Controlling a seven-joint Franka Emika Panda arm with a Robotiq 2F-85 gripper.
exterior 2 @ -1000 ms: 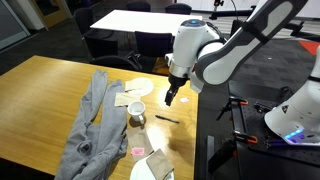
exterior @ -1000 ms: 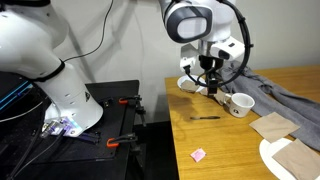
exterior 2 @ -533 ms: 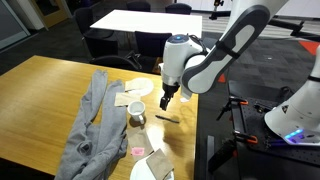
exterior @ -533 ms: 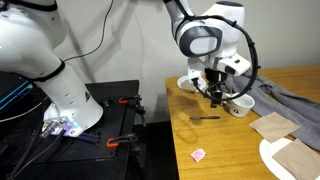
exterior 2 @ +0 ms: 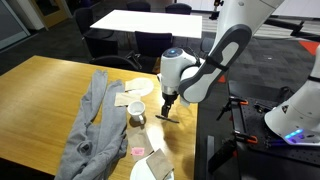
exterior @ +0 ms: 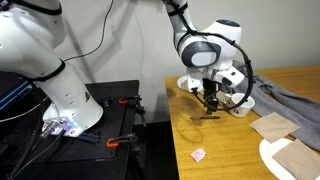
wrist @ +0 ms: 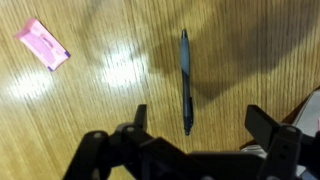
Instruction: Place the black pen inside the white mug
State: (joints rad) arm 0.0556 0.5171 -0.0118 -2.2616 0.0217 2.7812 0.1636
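Wood grain fills the wrist view, and on it the black pen [wrist: 185, 80] lies flat on the tabletop [wrist: 90, 120], not yet lifted. The task is therefore at its opening step: nothing is grasped and nothing has gone into the white mug [exterior: 240, 104]. The tool [wrist: 200, 122] hangs just over the pen with its fingers spread wide. The pen's near end falls in the gap between them (closer to one finger than the other) and touches neither, as far as this view shows. What is left, by my reading: close on the pen, lift it, carry it the short way to the mug and let it drop in.

The wrist view gives the pen's line against the finger gap and a pink wrapper [wrist: 43, 45] lying well apart from it, but only part of the mug is inside its frame. Both exterior views show the mug near the pen and how low the tool sits over the tabletop. In an exterior view a grey cloth [exterior 2: 90, 115] lies near the mug. There the pen is only a thin dark line, and the finger spacing cannot be read.
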